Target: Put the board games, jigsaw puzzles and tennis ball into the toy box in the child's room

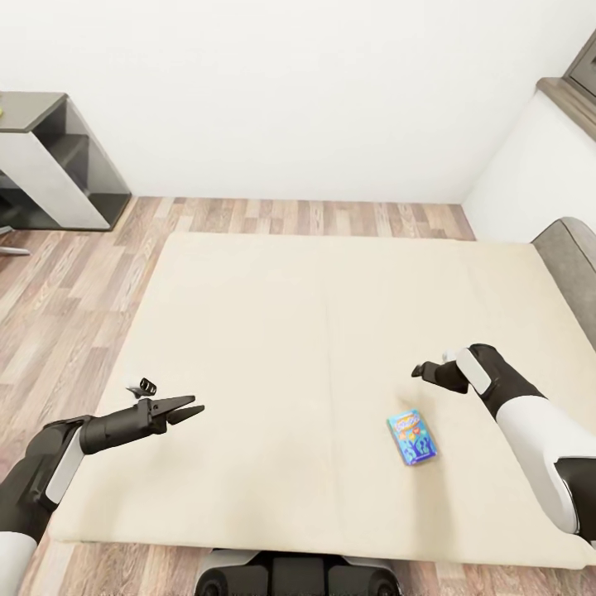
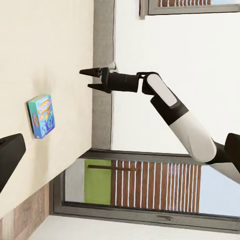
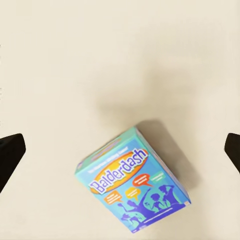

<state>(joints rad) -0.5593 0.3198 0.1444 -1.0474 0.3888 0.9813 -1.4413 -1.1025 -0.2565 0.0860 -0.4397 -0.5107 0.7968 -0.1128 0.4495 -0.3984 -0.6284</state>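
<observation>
Right gripper (image 1: 424,370), jaws apart and empty, hovers above the small blue cartoon-printed "Balderdash" board game box (image 1: 412,439) lying flat on the cream-beige bed (image 1: 314,331). Best approach: descend centred, straddling the box's narrower sides. Left gripper (image 1: 189,408), also parted, idles well apart.

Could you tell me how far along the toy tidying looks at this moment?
Only one board game, the blue Balderdash box, lies on the bed; where the second went cannot be told. The right gripper hangs open over it, not yet gripping. The left gripper is open and empty. Grasping it and carrying it to the toy box remain.
</observation>
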